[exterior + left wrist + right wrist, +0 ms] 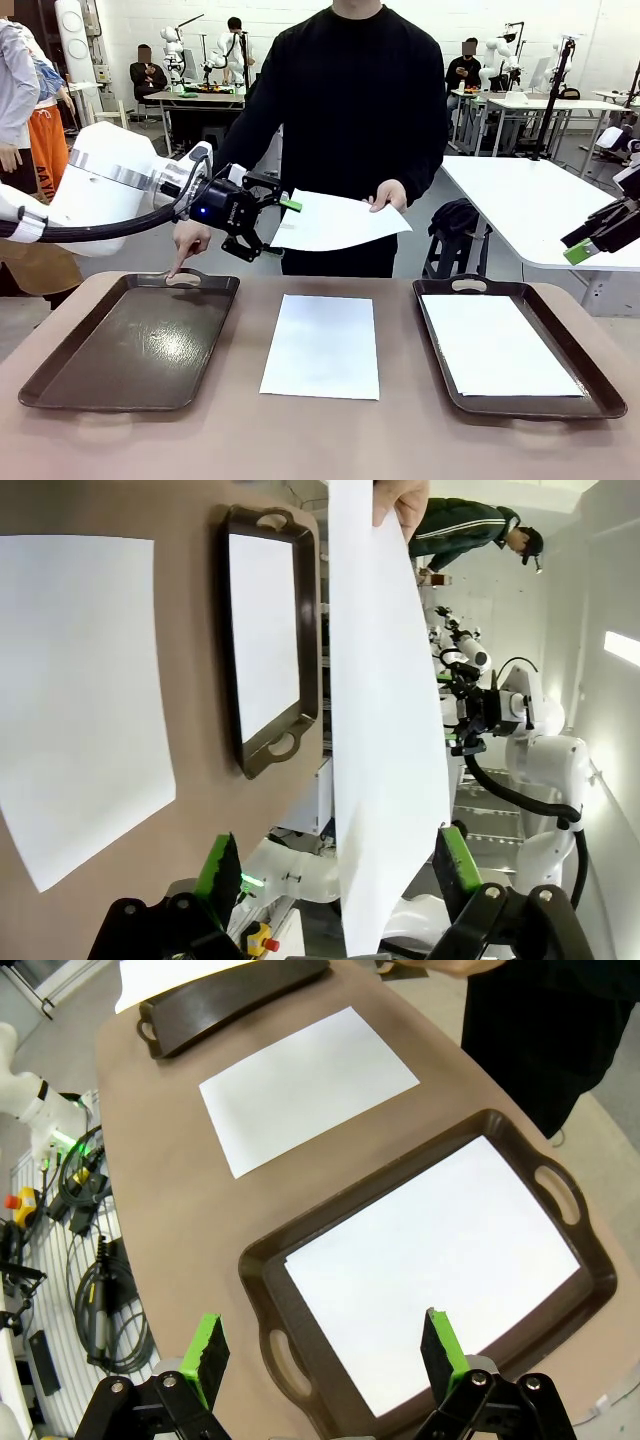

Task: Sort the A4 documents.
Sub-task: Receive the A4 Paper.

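Currently: handover step. A person's hand [388,193] holds out the offered sheet [335,222] over the far edge of the table [400,445]. The pointing hand [190,243] sets a finger on the far handle of the left tray [130,345], which is bare.

The left gripper [275,228] sits at the near edge of that sheet with its jaws spread wide. In the left wrist view the paper runs into the gap between the green pads [224,865], not yet pinched. The right gripper [585,250] hangs near the right tray [431,345], jaws likewise apart, holding nothing. The tray sheet [495,345] lies flat in that tray. The middle sheet [322,345] lies on the tabletop between the two trays.

Judgement: the next move is to close on the offered edge without creasing it, then carry it to the tray pointed at. Thin paper will likely sag.

Surface: brown, matte, rounded corners. Room: white tables [530,195] behind, people seated farther off.
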Controlling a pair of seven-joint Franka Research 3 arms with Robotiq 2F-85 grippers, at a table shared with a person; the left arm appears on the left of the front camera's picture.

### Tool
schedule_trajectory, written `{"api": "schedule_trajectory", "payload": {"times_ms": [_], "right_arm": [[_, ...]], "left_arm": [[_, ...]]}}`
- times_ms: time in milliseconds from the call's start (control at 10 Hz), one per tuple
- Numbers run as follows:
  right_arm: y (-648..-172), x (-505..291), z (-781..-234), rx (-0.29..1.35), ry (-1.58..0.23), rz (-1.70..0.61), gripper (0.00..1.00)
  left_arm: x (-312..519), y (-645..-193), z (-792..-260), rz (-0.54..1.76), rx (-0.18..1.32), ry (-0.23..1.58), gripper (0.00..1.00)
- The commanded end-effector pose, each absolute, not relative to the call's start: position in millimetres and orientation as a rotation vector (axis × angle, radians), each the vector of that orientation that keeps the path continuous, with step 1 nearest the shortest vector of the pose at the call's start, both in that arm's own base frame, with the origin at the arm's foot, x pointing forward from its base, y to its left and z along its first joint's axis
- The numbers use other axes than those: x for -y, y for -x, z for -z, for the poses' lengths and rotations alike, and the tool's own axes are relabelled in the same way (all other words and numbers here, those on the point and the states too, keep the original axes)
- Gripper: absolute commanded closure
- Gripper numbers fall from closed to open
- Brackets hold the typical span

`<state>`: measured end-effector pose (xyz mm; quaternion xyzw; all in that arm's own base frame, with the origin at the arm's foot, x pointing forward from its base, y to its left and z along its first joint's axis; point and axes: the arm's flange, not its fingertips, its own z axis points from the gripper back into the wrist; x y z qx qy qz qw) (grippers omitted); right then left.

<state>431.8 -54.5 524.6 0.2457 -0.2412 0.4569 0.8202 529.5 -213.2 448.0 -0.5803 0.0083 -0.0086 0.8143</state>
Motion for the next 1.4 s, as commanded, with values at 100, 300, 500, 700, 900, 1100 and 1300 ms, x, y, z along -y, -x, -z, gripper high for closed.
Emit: {"api": "schedule_trajectory", "payload": {"times_ms": [100,300,500,700,900,1100,1300], "right_arm": [[-433,54,-524,0.517,-0.513,-0.972,0.0],[-433,54,-524,0.517,-0.513,-0.972,0.0],[-433,54,-524,0.517,-0.513,-0.972,0.0],[-433,54,-524,0.517,-0.513,-0.972,0.0],[-433,54,-524,0.517,-0.513,-0.972,0.0],[-433,54,-524,0.517,-0.513,-0.972,0.0],[-433,54,-524,0.517,-0.513,-0.972,0.0]], "left_arm": [[233,-541,-441,0.032,-0.024,1.316,0.0],[233,-550,-436,0.053,0.016,1.348,0.0],[232,-556,-436,0.057,0.033,1.352,0.0],[228,-559,-434,0.051,0.04,1.35,0.0],[219,-569,-431,0.06,0.054,1.363,0.0],[220,-569,-431,0.077,0.075,1.375,0.0],[224,-569,-431,0.09,0.105,1.385,0.2]]}}
